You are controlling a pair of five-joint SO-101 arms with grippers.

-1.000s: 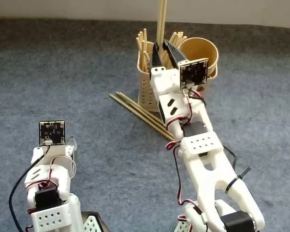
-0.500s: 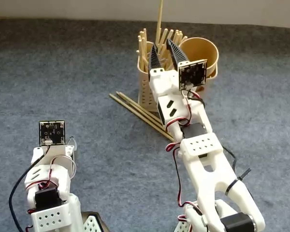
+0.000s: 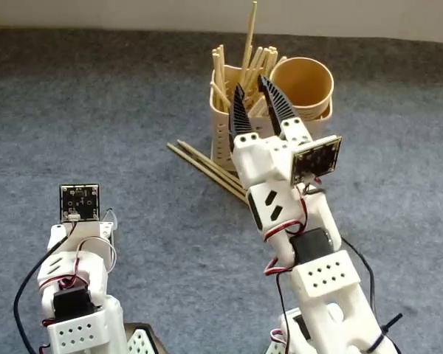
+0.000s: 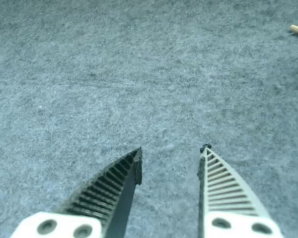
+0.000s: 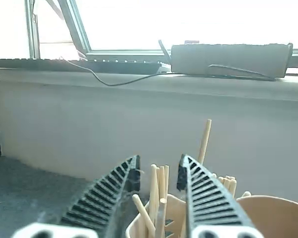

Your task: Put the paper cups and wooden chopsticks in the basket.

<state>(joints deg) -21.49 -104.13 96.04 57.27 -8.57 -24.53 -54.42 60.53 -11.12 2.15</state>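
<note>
Grey carpet covers the bench (image 3: pixel 96 110), where a cream basket (image 3: pixel 223 144) stands toward the far side holding a bundle of upright wooden chopsticks (image 3: pixel 221 70), with stacked paper cups (image 3: pixel 303 81) just beside them inside it and a few loose chopsticks (image 3: pixel 199 164) lying flat at its foot. Right fingers (image 3: pixel 241 110) hang spread apart just above the basket's rim, gripping nothing, with one long stick rising beyond them. Left fingers (image 4: pixel 116 183) sit well apart from all this at the near side, parted and empty above the carpet.
</note>
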